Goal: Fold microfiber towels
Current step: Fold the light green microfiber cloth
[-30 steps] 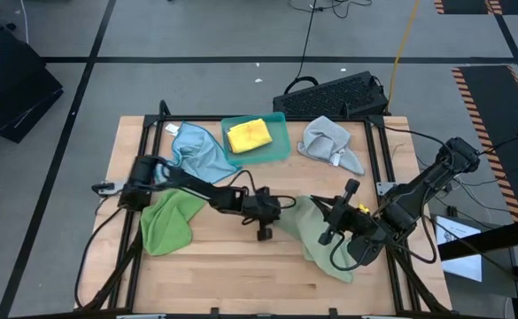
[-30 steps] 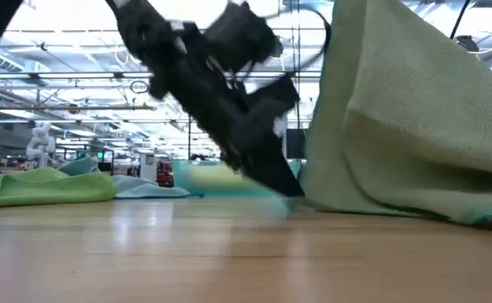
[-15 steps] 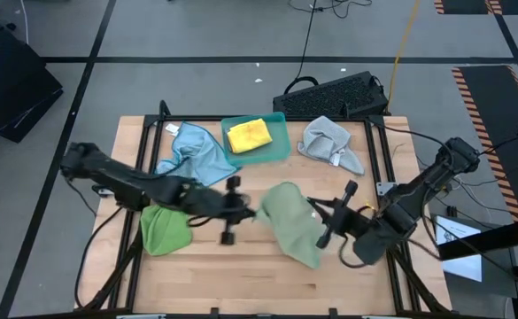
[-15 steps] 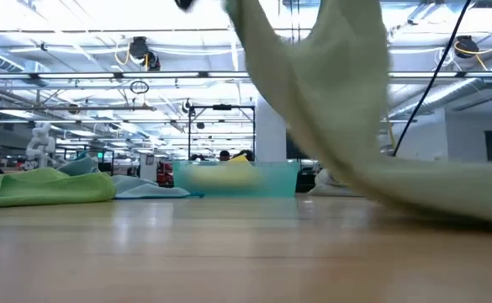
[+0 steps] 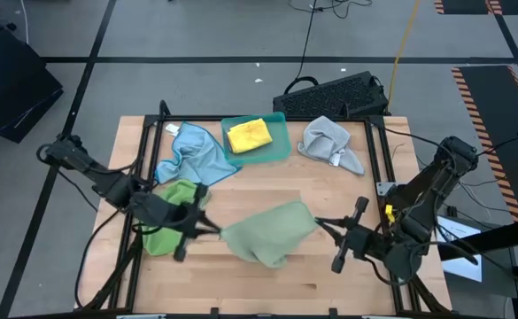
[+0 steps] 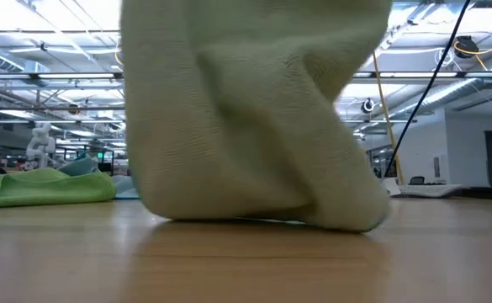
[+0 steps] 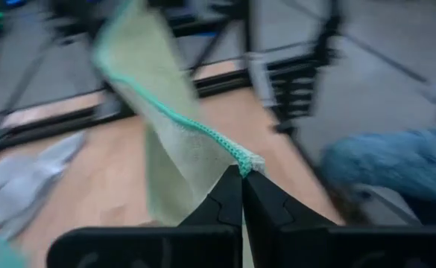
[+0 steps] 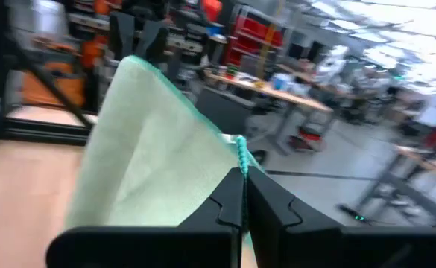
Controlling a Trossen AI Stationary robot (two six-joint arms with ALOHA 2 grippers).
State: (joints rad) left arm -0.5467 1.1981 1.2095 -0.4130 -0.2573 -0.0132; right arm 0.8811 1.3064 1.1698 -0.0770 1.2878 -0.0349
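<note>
Pincers: left (image 5: 212,232) | right (image 5: 320,222) | both clamp pale green towel (image 5: 267,232)

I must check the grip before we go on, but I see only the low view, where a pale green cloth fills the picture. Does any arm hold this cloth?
Observer: Yes, both. In the left wrist view the left gripper is shut on a corner of the pale green towel.
Operator: And the right one?
Observer: The right gripper is shut on another edge of the same towel.
Operator: Where is the cloth on the table?
Observer: From above, it hangs between the two arms near the table's middle, in front of the teal tray.
Operator: Is something in the tray?
Observer: A yellow towel lies in it.
</note>
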